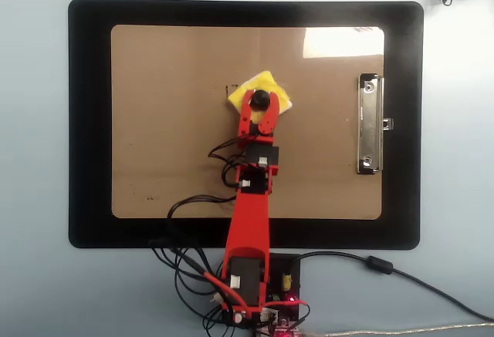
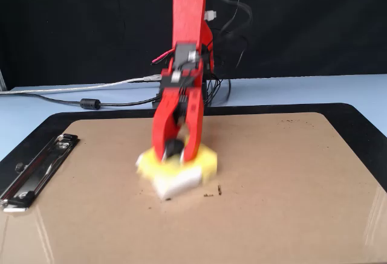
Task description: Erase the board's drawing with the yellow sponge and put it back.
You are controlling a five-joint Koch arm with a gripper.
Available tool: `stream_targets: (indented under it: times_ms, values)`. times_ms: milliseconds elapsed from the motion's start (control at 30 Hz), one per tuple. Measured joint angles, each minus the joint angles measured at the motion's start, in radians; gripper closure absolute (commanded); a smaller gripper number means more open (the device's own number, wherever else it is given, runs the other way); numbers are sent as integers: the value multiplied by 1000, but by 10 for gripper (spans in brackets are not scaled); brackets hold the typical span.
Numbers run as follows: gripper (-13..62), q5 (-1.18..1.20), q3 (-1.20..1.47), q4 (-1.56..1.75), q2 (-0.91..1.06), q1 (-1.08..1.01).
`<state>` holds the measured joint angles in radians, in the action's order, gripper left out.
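The hand (image 1: 259, 102) grips the yellow sponge (image 1: 272, 89) by its knob, pressed flat on the board (image 1: 170, 121). Bare board lies open all around, its edges and clip (image 1: 370, 125) well apart.

The red arm (image 1: 248, 221) reaches out from its base at the bottom edge of the overhead view, stretched nearly straight with a slight lean to the right. Its claw (image 1: 259, 102) points away from the base, tilted down, both jaws closed on the black knob (image 1: 259, 100) of the yellow sponge (image 1: 272, 89) (blurred in the fixed view, claw (image 2: 174, 150) included).
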<state>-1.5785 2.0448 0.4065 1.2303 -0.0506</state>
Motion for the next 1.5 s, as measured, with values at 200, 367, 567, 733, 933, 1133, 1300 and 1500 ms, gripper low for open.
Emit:
stream_targets:
  times_ms: [200, 367, 567, 733, 933, 1133, 1300, 1500]
  values:
    - [574, 5, -426, 11, -390, 0]
    - [575, 5, 37, 14, -87, 18]
    - [574, 2, 431, -6, 342, 98]
    - [574, -37, 109, -5, 74, 183]
    - [574, -46, -433, 2, -373, 187]
    - [574, -49, -25, 12, -104, 224]
    - [574, -49, 416, 2, 278, 267]
    - [574, -61, 265, -35, 183, 287]
